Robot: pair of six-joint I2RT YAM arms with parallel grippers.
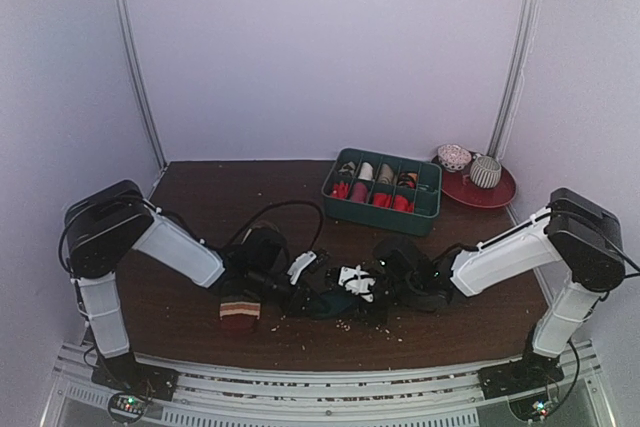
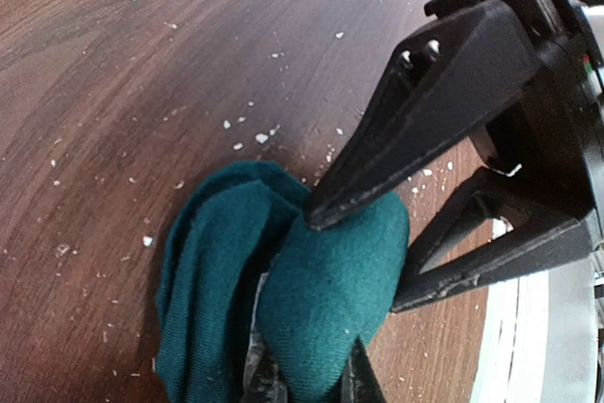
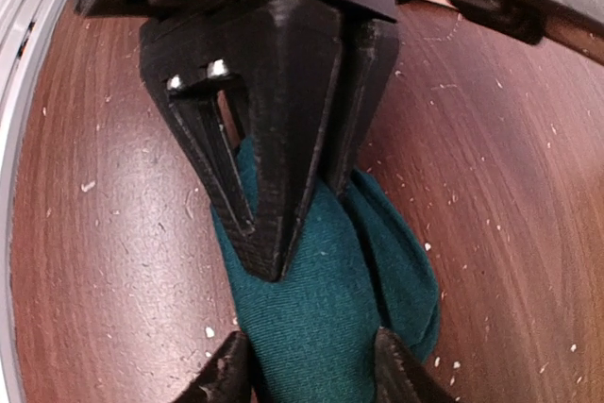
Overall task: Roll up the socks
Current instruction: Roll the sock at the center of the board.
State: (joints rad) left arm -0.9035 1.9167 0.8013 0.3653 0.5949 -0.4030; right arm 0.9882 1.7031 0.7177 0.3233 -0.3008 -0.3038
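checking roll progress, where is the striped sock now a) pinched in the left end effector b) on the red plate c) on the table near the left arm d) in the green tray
c: the striped sock lies on the table beside the left arm, while the left end effector pinches the teal sock.

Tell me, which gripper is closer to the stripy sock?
Left. The left gripper sits just right of the stripy sock, pinching the teal sock. The right gripper is farther right, at the teal sock's other side.
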